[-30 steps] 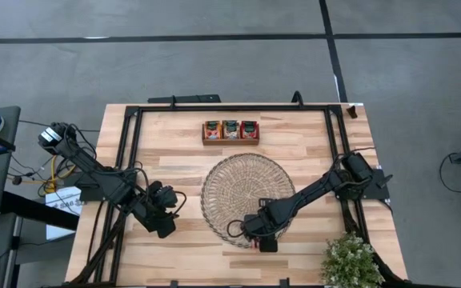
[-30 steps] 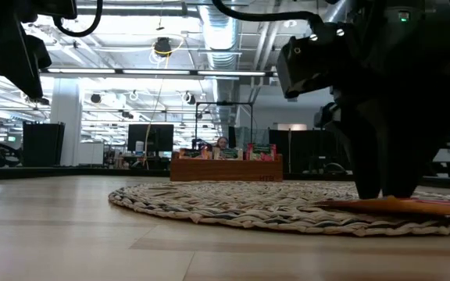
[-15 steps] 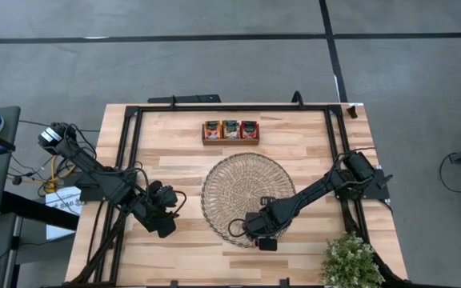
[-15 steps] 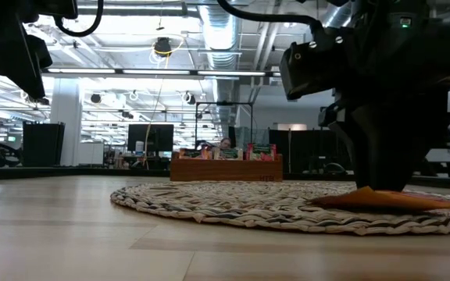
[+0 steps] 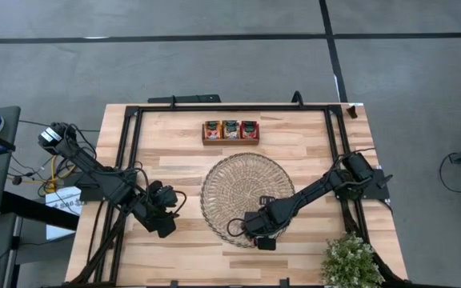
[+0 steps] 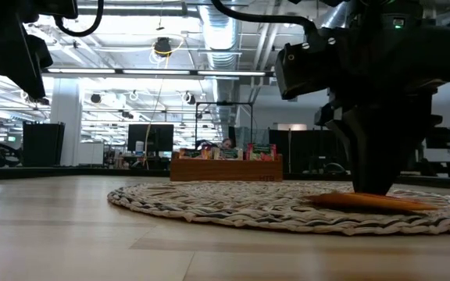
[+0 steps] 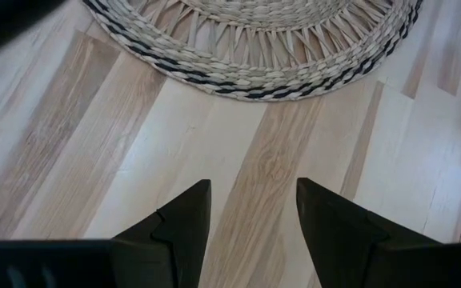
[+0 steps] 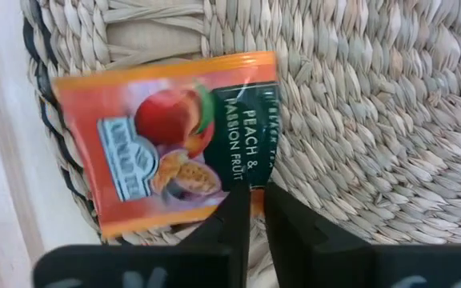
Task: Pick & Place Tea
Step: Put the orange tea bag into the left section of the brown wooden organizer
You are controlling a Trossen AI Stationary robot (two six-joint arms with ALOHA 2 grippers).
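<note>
Tea packet (image 8: 170, 144): we see one flat, glossy, orange square sachet with a fruit picture and a dark green label reading "PEACH & PASSION FRUIT"; it lies on the woven mat (image 5: 242, 186) at the rim nearest the table's front edge.
Left gripper (image 7: 250, 212): we find it over bare wood beside the mat's left rim; its two dark wedge-shaped fingers stand apart with nothing between them.
Table (image 5: 174, 160): pale wood in long jointed strips with visible grain, inside a black metal frame.
Mat: one large round piece of plaited straw-coloured fibre, with a dark braided band along its edge and a ribbed, knobbly surface.
Tray (image 5: 231, 131): one small brown wooden tray beyond the mat, far from both grippers; we count three compartments in a row, each showing packets, whose number we cannot tell.
Right gripper (image 8: 256, 210): down at the mat's front rim, its two dark fingers drawn nearly together and pinching one edge of the tea packet by the green label.
Packet relative to right gripper: the sachet reaches out forward from the fingertips, flat on the weave; in the low view (image 6: 366, 200) it shows as a thin orange sliver under the dark fingers.
Plant (image 5: 352, 260): one bushy green plant at the table's front right corner, near the right arm.
</note>
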